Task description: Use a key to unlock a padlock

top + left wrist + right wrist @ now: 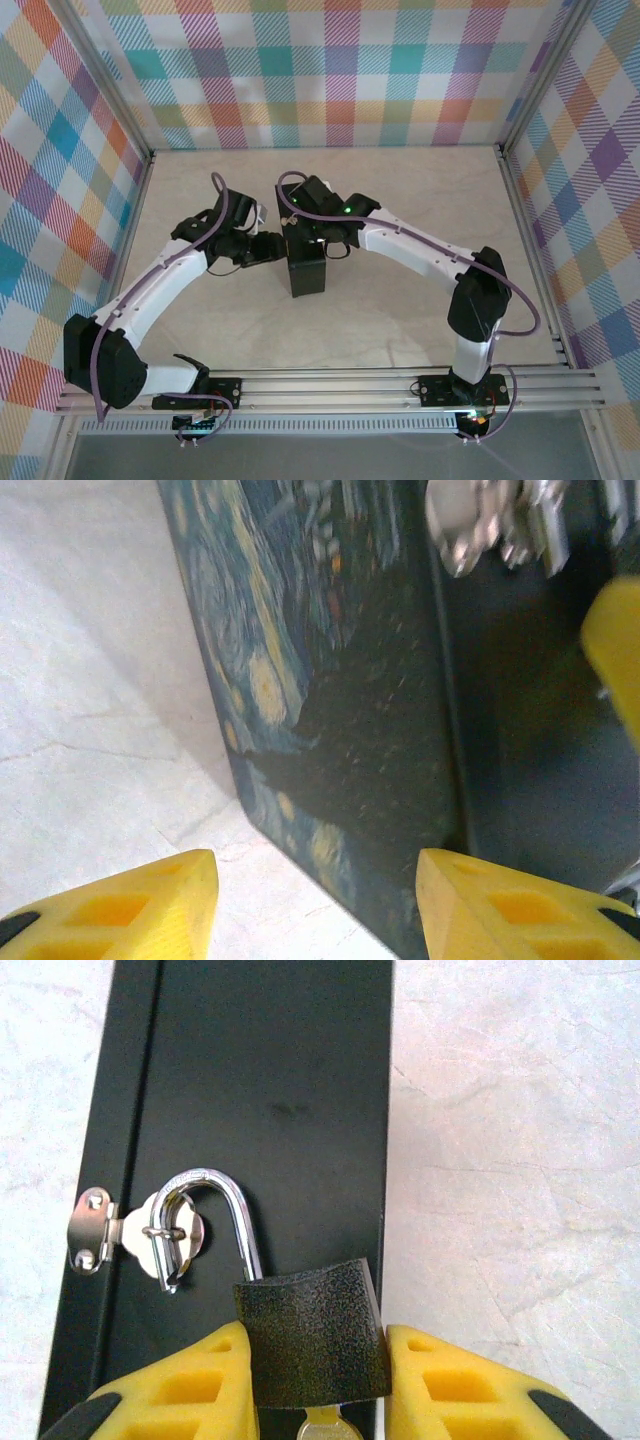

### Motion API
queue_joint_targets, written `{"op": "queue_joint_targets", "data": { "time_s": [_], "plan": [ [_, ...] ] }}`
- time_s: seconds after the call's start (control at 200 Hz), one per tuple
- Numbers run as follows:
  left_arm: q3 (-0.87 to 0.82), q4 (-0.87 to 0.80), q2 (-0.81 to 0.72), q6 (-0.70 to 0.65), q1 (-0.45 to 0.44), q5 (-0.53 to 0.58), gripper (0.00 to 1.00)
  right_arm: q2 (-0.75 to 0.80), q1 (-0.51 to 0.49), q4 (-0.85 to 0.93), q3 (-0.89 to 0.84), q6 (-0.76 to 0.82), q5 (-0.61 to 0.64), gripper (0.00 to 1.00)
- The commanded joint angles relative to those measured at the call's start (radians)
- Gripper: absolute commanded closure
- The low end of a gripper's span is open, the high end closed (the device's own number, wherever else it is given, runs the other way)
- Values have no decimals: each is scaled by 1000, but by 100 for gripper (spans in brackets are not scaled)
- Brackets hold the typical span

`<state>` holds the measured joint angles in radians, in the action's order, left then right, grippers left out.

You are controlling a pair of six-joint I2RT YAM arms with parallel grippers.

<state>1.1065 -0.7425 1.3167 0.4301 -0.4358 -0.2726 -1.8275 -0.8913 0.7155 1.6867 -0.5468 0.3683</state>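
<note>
Pinching the padlock (312, 1335) by its dark textured body, the right gripper (315, 1395) presses a yellow finger to each side. The key (322, 1426) pokes out beneath the body, between those fingers. The shackle (251, 1245) loops through the hasp (100, 1230) on the black box (270, 1080); its short leg looks free of the body, though the angle is poor. The left gripper (315, 905) stands spread beside the box's painted lid (330, 680), holding nothing.

A pale marbled table (400, 320) carries one black box (306, 272), standing near its middle.
</note>
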Motion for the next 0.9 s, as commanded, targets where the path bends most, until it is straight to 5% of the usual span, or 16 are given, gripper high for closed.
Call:
{"op": "queue_joint_targets", "data": {
  "time_s": [0.0, 0.525, 0.895],
  "plan": [
    [-15, -34, 21, 7, -14, -12, 46, -31, -3, -60, 50, -61, 46, 75],
    [-10, -12, 47, 16, -14, -16, 48, -78, -3, -132, 85, -226, 95, 73],
    [76, -47, -6, 16, 47, -4, 44, -122, -20, -36, 177, -55, 94, 77]
  ]
}}
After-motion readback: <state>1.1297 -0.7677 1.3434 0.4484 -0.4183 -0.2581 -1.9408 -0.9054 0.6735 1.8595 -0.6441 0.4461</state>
